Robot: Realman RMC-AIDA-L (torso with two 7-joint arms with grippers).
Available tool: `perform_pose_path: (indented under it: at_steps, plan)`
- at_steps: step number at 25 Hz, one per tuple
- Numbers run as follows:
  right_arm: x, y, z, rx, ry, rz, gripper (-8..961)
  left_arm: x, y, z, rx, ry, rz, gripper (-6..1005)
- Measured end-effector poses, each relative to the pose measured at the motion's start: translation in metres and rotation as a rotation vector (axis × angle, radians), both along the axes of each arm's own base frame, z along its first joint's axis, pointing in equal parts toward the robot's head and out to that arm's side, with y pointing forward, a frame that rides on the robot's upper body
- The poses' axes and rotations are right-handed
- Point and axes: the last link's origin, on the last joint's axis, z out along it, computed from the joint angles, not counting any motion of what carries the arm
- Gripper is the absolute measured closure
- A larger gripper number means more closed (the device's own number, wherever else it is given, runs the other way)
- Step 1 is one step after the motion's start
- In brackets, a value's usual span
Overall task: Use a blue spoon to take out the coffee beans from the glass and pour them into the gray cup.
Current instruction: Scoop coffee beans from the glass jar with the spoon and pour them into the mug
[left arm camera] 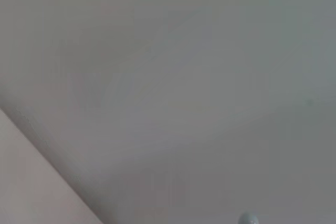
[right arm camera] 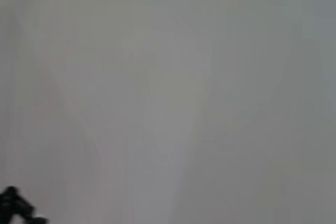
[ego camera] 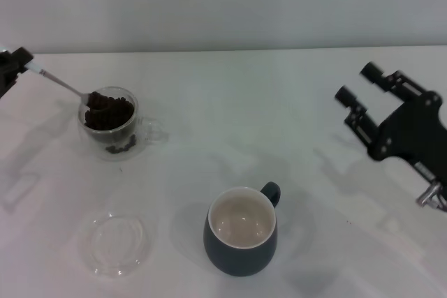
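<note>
The glass [ego camera: 133, 134] stands at the left of the white table, heaped with coffee beans [ego camera: 115, 115]. The blue spoon [ego camera: 61, 85] slants down from the far left, its metal bowl resting in the top of the beans and its pale handle end in my left gripper [ego camera: 14, 66] at the picture's edge. The left gripper is shut on the handle. The gray cup [ego camera: 241, 250] stands near the front middle, upright, handle to the back right, its cream inside empty. My right gripper [ego camera: 360, 83] hovers at the right, open and empty.
A flat clear glass saucer [ego camera: 117, 243] lies at the front left, between the glass and the table's front edge. The wrist views show mostly plain pale surface.
</note>
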Motion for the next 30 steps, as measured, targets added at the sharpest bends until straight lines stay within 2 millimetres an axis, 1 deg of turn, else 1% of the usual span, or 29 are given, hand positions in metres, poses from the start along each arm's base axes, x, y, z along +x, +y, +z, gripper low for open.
perform_pose_path:
  at_steps: [4,6,9,10,20,30]
  plan:
    - [0.004,0.006,0.010,0.062,0.009,-0.033,470,0.006,0.000,-0.002,-0.021,0.000,-0.038,878]
    - [0.008,0.010,0.019,0.111,0.020,-0.063,470,0.009,-0.002,-0.003,-0.034,-0.010,-0.055,878]
    - [0.012,0.014,0.024,0.143,0.026,-0.091,470,0.014,-0.003,-0.007,-0.050,-0.024,-0.076,877]
    - [0.014,0.018,0.027,0.161,0.027,-0.114,470,0.017,-0.003,-0.009,-0.060,-0.029,-0.088,877]
    - [0.013,0.030,0.034,0.205,0.019,-0.130,471,0.045,-0.004,-0.031,-0.183,-0.024,-0.212,878]
    - [0.012,0.033,0.034,0.209,0.017,-0.132,471,0.075,-0.008,-0.055,-0.311,0.012,-0.353,877]
